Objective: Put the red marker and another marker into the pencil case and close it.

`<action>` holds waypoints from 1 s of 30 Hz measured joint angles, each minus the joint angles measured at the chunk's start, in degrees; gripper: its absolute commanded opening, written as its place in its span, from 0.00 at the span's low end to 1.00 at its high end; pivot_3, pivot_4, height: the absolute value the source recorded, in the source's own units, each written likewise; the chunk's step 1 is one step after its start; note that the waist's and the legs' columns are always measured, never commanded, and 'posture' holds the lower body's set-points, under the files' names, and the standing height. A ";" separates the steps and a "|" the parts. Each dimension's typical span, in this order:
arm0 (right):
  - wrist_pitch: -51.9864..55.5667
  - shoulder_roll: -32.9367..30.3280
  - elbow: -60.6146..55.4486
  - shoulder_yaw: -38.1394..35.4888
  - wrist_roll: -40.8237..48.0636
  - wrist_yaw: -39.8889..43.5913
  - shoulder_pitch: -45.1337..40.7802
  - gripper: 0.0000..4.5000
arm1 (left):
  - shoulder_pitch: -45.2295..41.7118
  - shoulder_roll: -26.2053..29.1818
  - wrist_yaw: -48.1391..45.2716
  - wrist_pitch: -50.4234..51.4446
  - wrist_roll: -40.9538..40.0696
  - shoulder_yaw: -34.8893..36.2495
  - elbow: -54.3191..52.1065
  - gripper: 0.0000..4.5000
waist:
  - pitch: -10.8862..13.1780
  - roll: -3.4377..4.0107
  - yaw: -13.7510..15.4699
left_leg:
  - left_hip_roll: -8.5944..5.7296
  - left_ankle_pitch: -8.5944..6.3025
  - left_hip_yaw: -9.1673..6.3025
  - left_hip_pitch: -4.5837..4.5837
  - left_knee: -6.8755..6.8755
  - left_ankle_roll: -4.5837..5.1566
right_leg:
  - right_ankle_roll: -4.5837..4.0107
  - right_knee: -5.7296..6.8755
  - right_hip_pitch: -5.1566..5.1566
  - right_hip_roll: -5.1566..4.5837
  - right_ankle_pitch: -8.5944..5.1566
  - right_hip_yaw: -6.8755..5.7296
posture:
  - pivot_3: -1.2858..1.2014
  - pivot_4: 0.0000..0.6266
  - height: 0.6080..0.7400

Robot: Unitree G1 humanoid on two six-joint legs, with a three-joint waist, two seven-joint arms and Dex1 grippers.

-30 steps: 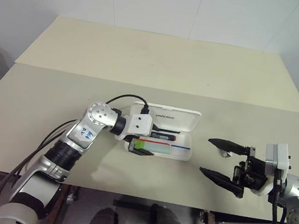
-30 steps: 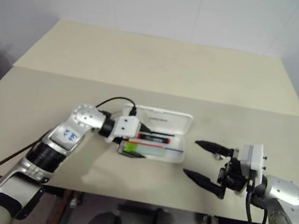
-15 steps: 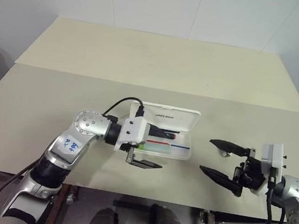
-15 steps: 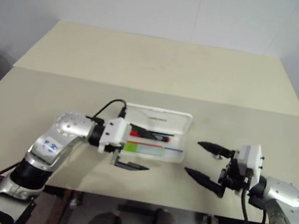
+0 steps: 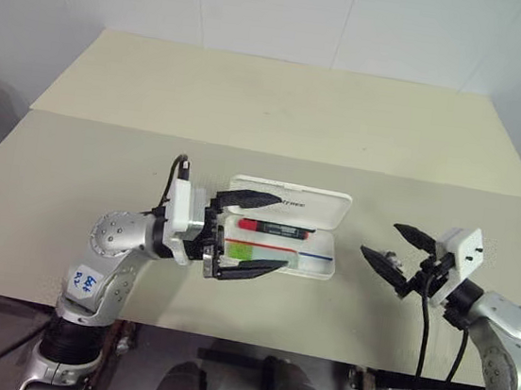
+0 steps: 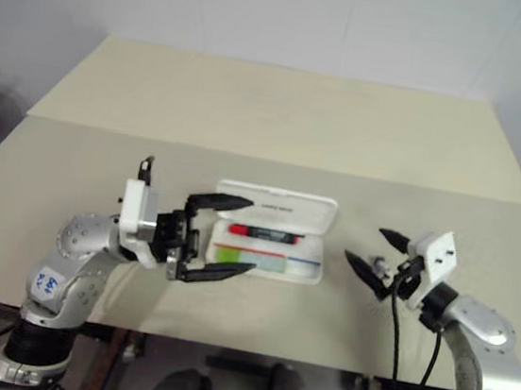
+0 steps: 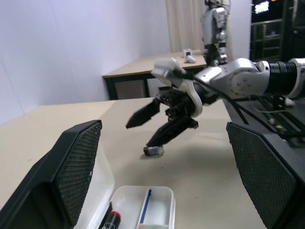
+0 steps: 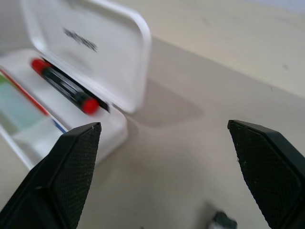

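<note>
The pencil case [image 5: 320, 269] lies open at mid-table, its white lid [image 5: 321, 206] tilted up at the back. Inside, the red marker [image 5: 276, 226] rests along the back and the green highlighter [image 5: 255, 251] lies in front of it, pale cap to the right. My left gripper [image 5: 283, 232] hovers open above the case's left part, pointing right, one finger over the lid and one over the front wall, holding nothing. To the right of the case, apart from it, my right gripper [image 5: 381, 239] is open and empty, pointing left at it. The right wrist view shows the red marker [image 8: 64, 86] under the lid [image 8: 109, 57].
A small grey stub [image 5: 388, 260] lies on the table [image 5: 252, 108] just under my right gripper's fingers, also visible as the stub [image 7: 153, 150] in the left wrist view. The table's front edge runs close below both arms. A seam crosses the tabletop behind the case.
My left gripper has lifted off the highlighter in the case, drawn back left and turned level, pointing right. My right gripper has shifted away from the front edge and swung to point more toward the back.
</note>
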 measured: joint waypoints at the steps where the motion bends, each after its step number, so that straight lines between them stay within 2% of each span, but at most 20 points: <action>1: 0.25 0.25 0.66 0.28 -0.80 -0.77 -0.11 1.00 | 0.62 0.51 -0.29 -0.49 -0.18 0.09 -0.20 0.99 | 0.00 0.00 -0.02 | 0.00 0.00 0.01 0.00 0.00 0.00 | 0.00 -0.01 0.00 0.00 0.00 0.01 | 0.52 0.24 1.00; 8: 1.57 0.27 1.76 0.26 -2.47 -2.04 1.20 1.00 | 5.70 6.67 -4.77 -3.19 -1.91 3.48 -0.73 0.99 | 0.00 0.04 -0.12 | 0.07 0.00 0.00 0.02 -0.01 0.01 | -0.05 0.00 0.00 0.04 -0.03 -0.03 | 0.52 0.24 1.00; 15: 4.40 1.47 1.76 0.83 -3.48 -5.29 1.12 1.00 | 5.63 8.96 -8.26 -3.63 -5.73 5.61 2.46 0.99 | 0.00 0.04 -0.12 | 0.06 0.00 0.01 0.02 -0.01 0.01 | -0.06 -0.04 0.01 0.03 -0.02 -0.03 | 0.52 0.24 1.00; 20: 6.70 2.18 2.31 2.07 -5.20 -8.15 0.84 1.00 | 4.44 11.46 -11.97 -3.50 -10.18 10.56 7.61 0.99 | 0.01 0.06 -0.21 | 0.07 0.00 0.01 0.01 -0.02 0.01 | -0.09 -0.04 -0.02 0.04 -0.04 -0.06 | 0.52 0.24 1.00; 25: 8.46 2.68 2.26 2.09 -5.37 -9.46 0.20 1.00 | 4.40 14.70 -16.30 -2.96 -12.90 14.46 10.66 0.99 | 0.00 0.03 -0.21 | 0.06 0.00 0.04 0.05 -0.02 0.01 | -0.53 -0.10 0.04 0.00 -0.25 -0.04 | 0.52 0.24 1.00; 30: 14.54 3.67 0.60 2.09 -5.17 -12.54 -0.82 1.00 | 4.60 16.72 -19.04 -1.09 -15.99 17.21 12.24 0.99 | -0.13 -0.17 -0.24 | 0.06 0.02 0.10 0.29 -0.02 0.04 | -0.76 -0.15 0.24 -0.07 -0.31 0.01 | 0.52 0.24 1.00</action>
